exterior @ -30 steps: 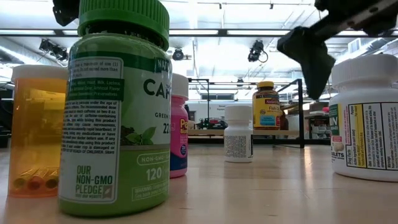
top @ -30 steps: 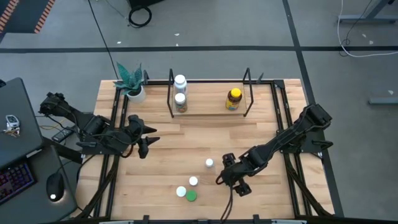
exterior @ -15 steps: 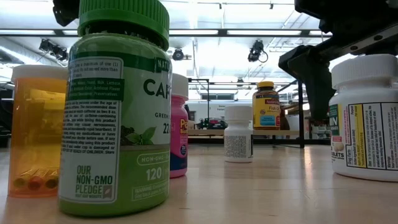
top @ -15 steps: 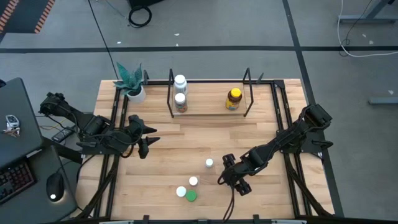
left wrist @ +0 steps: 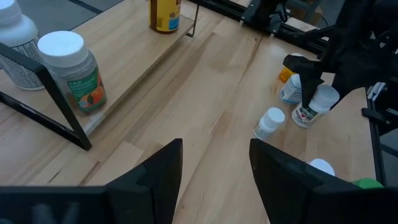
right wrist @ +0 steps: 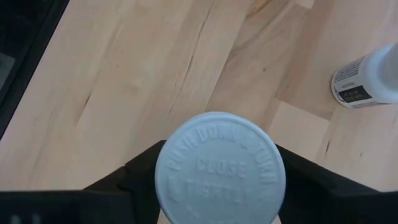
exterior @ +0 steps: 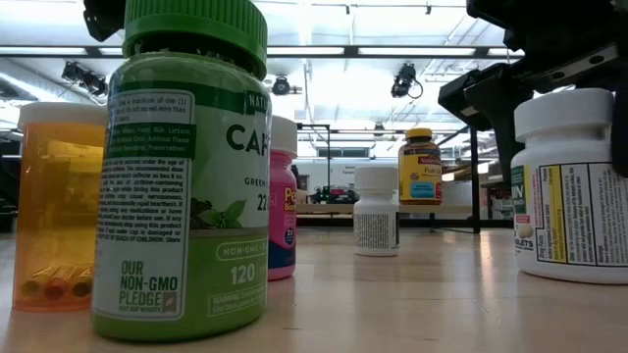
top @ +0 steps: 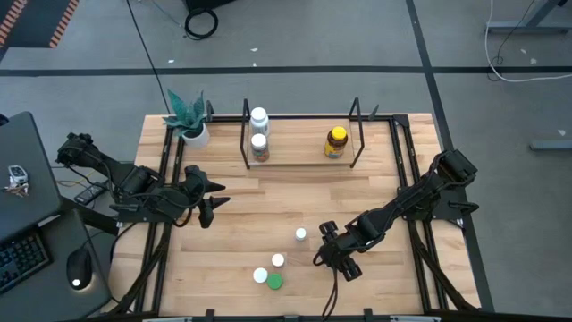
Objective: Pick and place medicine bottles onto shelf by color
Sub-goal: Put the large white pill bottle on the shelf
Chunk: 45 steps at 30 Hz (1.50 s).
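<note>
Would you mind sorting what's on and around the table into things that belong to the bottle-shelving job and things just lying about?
Part of the job:
- shelf, already holding three bottles, including the yellow-capped amber bottle
- green-capped bottle
- white-capped bottle between the right gripper fingers
- small white bottle

Lying about:
- potted plant
- keyboard and mouse

Two dark jointed arms, black fingers [left wrist: 155, 180]

Overhead, tabletop-level and two wrist cameras share the table [top: 357, 188].
</note>
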Each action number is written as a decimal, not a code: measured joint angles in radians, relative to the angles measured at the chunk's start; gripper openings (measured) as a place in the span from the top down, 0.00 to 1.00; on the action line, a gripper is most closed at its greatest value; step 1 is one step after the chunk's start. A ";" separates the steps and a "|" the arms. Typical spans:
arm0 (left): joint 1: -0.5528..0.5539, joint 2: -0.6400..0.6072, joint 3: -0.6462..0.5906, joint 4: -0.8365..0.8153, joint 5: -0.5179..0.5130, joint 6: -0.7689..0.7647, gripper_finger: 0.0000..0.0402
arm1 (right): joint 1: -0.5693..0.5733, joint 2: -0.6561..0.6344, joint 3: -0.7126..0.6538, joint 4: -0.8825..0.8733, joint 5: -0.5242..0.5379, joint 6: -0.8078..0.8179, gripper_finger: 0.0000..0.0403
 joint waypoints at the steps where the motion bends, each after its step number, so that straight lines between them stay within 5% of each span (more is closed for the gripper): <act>1: 0.000 0.000 0.000 0.000 0.000 0.000 0.52 | 0.000 0.000 0.000 0.000 0.000 0.000 0.40; 29: 0.000 0.000 0.000 0.005 0.000 0.000 0.54 | -0.133 -0.093 0.117 -0.093 0.024 -0.008 0.40; 39: 0.000 0.000 0.000 0.011 -0.008 -0.001 0.54 | -0.291 -0.278 0.117 -0.118 0.108 -0.034 0.40; 45: 0.000 0.000 0.000 0.037 -0.113 -0.001 0.55 | -0.457 -0.373 0.117 -0.071 0.159 -0.111 0.40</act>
